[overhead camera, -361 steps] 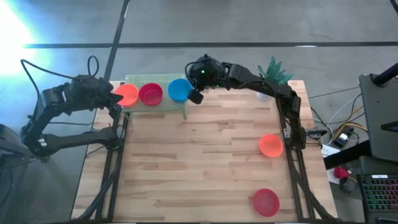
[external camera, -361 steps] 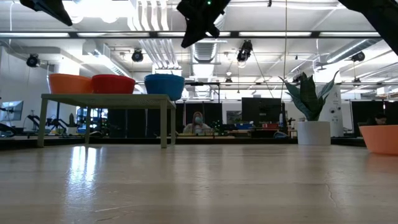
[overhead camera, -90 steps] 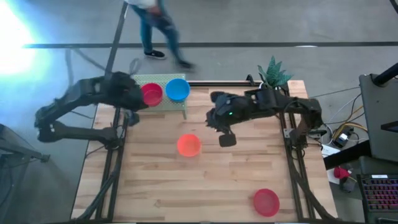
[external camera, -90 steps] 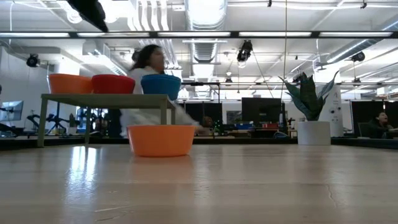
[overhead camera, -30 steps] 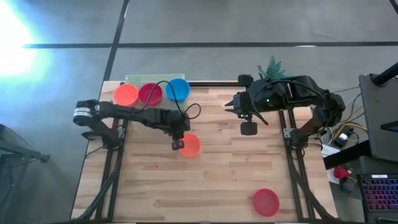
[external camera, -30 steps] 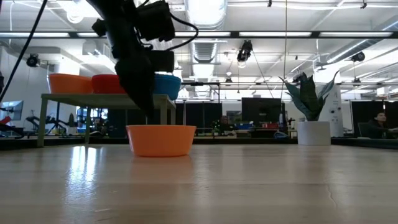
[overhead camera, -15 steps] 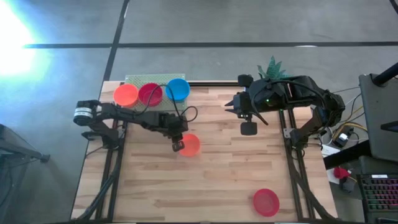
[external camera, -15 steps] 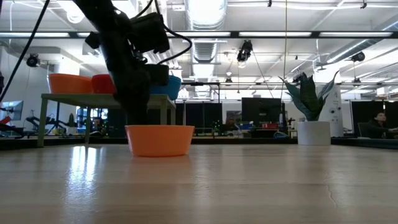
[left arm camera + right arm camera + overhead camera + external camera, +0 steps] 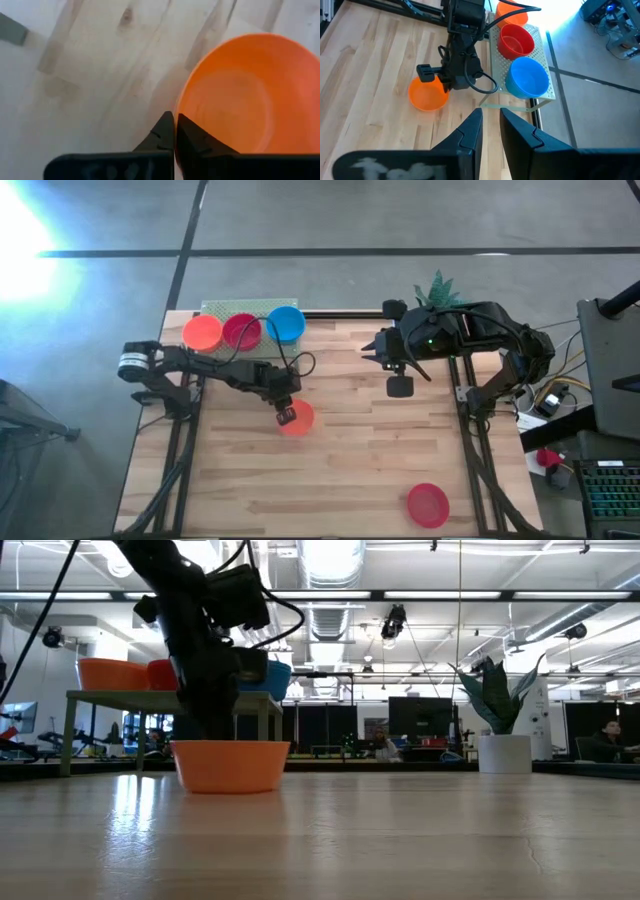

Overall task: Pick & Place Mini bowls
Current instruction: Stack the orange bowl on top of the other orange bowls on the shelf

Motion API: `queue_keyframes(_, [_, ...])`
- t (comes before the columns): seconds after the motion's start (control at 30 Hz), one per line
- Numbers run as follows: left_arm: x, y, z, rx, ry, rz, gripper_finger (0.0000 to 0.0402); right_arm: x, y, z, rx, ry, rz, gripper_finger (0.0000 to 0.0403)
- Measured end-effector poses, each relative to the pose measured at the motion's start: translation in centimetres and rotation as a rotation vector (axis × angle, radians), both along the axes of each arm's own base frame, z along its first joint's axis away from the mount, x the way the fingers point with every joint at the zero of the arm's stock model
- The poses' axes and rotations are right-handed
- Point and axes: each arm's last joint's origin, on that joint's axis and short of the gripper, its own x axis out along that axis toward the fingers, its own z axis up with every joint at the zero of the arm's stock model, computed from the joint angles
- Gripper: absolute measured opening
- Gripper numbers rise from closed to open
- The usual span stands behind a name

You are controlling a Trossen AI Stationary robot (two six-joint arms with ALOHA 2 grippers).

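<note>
three bowls (image 9: 243, 330) on rack (image 9: 252, 348), two bowls (image 9: 299, 418) on table (image 9: 340, 470)

Orange mini bowl (image 9: 298, 418) upright mid-table, pinched at its rim. Orange (image 9: 203, 332), red (image 9: 241, 331) and blue (image 9: 287, 324) bowls in a row by the far-left corner. Red bowl (image 9: 428, 505) near the near-right corner.

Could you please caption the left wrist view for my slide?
Left gripper, jaws shut on the rim of the orange bowl on the table.

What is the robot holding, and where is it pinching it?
The left gripper pinches the orange bowl by its rim. The right gripper holds nothing.
</note>
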Motion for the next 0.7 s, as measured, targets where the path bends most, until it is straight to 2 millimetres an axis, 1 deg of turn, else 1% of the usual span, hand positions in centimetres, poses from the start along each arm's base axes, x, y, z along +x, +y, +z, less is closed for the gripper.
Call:
queue_keyframes(0.07, [0.1, -0.1, 0.5, -0.039, -0.002, -0.010, 0.0003, 0.0, 0.0, 0.0, -0.001, 0.000, 0.001, 0.0063])
queue_keyframes(0.13, [0.1, -0.3, 1.5, -0.088, -0.013, -0.024, 0.0002, 0.0, 0.0, 0.0, 0.000, 0.000, 0.000, 0.0063])
queue_keyframes(0.23, [-0.1, -0.4, 4.0, -0.115, -0.048, -0.034, 0.0002, 0.0, 0.0, 0.0, -0.002, 0.000, 0.001, 0.0063])
queue_keyframes(0.33, [-1.0, -0.4, 7.2, -0.112, -0.081, -0.031, 0.0001, 0.0, 0.0, 0.0, 0.000, -0.001, 0.000, 0.0063])
queue_keyframes(0.43, [-2.4, 0.1, 10.4, -0.131, -0.096, 0.029, 0.0001, 0.0, 0.0, 0.0, -0.002, 0.000, 0.002, 0.0063])
queue_keyframes(0.57, [-4.7, 0.8, 14.1, -0.135, -0.120, 0.144, 0.0001, 0.0, 0.0, 0.0, -0.003, -0.001, 0.002, 0.0063])
queue_keyframes(0.7, [-7.1, 1.5, 17.6, -0.071, -0.160, 0.260, 0.0001, 0.1, 0.0, 0.0, -0.003, 0.000, 0.002, 0.0063])
